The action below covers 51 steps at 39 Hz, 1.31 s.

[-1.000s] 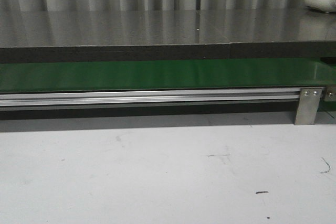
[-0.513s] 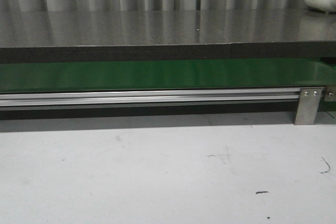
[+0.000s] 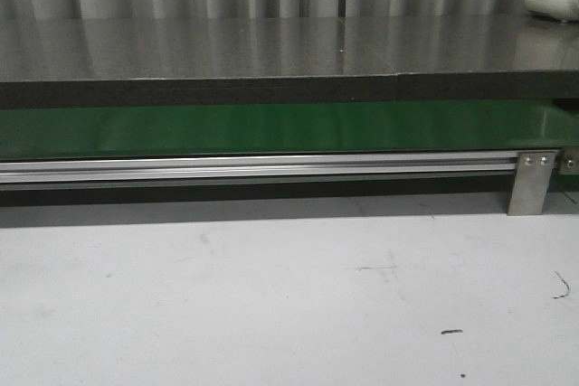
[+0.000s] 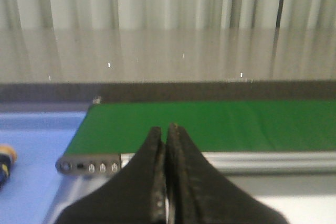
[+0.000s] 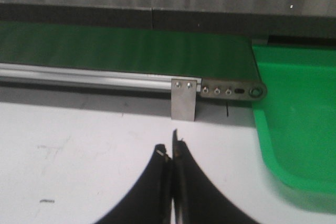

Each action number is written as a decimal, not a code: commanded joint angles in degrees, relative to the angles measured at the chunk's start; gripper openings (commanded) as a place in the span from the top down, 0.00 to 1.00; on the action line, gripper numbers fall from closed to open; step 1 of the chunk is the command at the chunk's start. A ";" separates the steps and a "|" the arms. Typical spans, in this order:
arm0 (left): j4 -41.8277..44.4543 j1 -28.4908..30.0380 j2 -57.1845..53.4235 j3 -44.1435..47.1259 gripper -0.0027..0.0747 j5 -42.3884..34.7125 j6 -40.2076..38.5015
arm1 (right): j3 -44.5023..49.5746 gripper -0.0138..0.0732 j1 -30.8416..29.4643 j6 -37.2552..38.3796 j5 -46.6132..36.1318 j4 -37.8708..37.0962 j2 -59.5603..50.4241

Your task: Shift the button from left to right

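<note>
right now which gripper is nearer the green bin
Right. The right gripper hovers shut above the table with the green bin close beside it. The left gripper sits shut at the conveyor's opposite end, bin out of view.

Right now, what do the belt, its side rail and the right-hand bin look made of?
Belt: green rubber or PVC, it seems; smooth with soft sheen.
Side rail: likely extruded aluminium; silver, brushed, long grooves.
Bin: probably moulded plastic; glossy green with a rounded rim.
</note>
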 commanded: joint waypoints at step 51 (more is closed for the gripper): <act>0.66 0.06 25.04 -28.85 0.15 11.55 -0.22 | -34.64 0.10 -0.18 0.18 0.64 1.42 30.34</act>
